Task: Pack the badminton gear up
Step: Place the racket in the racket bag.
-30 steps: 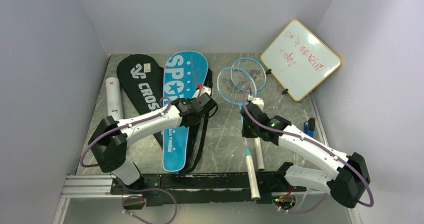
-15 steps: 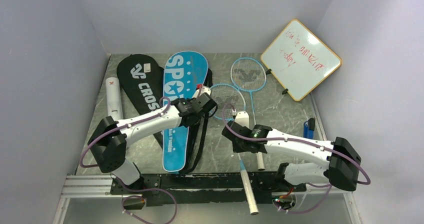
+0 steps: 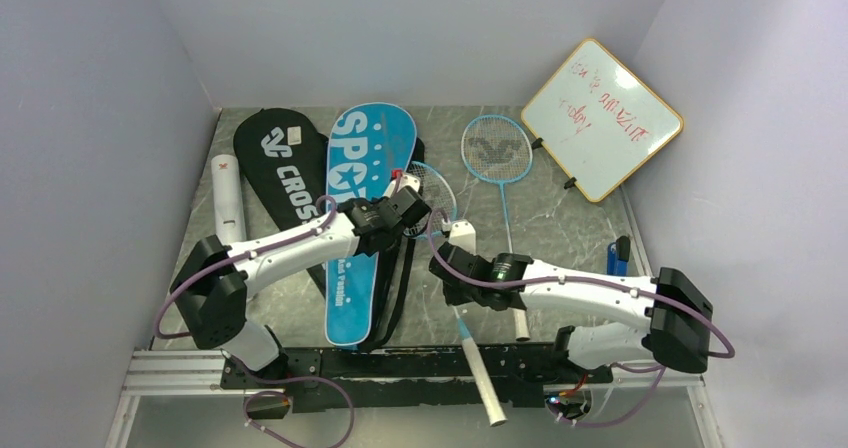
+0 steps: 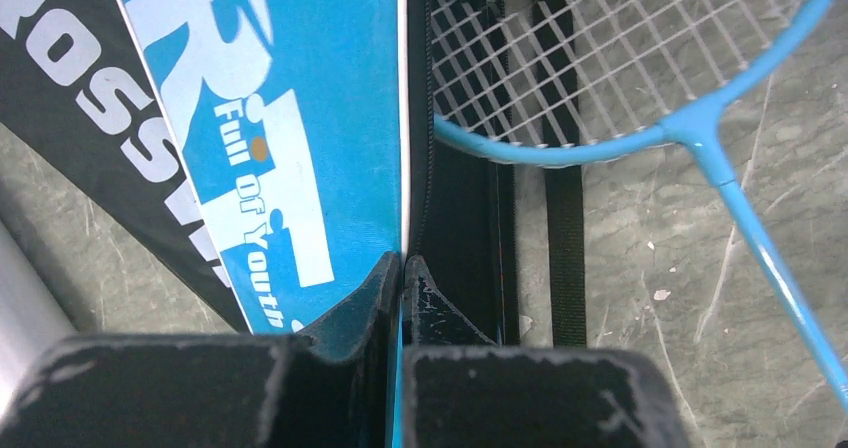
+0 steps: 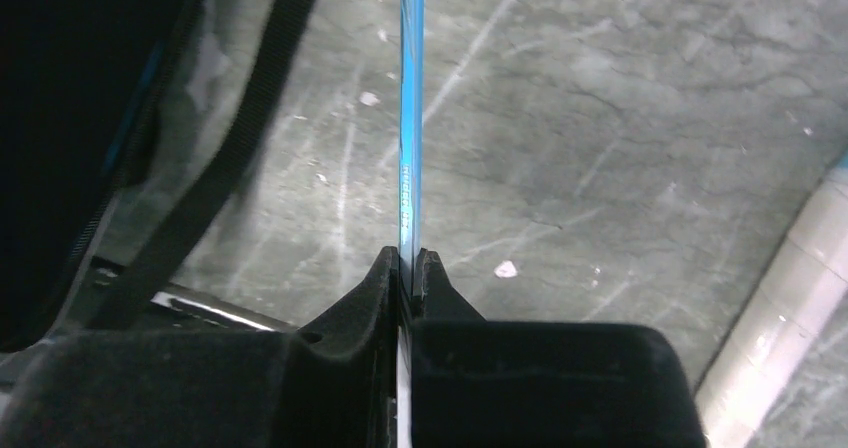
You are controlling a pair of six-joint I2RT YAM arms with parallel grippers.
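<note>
Starting at the left edge of the tabletop [image 3: 560,238], you have the white cardboard tube [image 3: 227,200] lying lengthwise along it. The black "CROSSWAY" cover [image 3: 283,163] is just beside the tube, with its rounded end toward the far-left corner. The blue "SPORT" cover [image 3: 362,168] overlaps the black one's right side and runs from the far edge almost to the near edge.

Your left gripper [image 3: 415,211] sits at that blue cover's right rim. In the left wrist view its fingers [image 4: 365,293] are pressed together on the cover's thin white edge, with blue fabric on their left and the black underside and strap on their right.

The strung head of the light-blue racket [image 3: 430,193] lies just beyond and to the right of those fingertips, over the black strap. It is near the fingertips but not touching them.

Toward the middle, your right gripper [image 3: 452,280] pinches that same racket by its shaft. The right wrist view shows the slim blue shaft [image 5: 410,118] clamped between the closed fingers [image 5: 375,288] and running straight out ahead of them. Behind the grip, the racket's white handle sticks out past the near edge.

To the right, a second blue-framed racket [image 3: 497,148] lies flat with its head toward the far edge, apart from both grippers. The whiteboard [image 3: 602,118] leans in the far-right corner.
</note>
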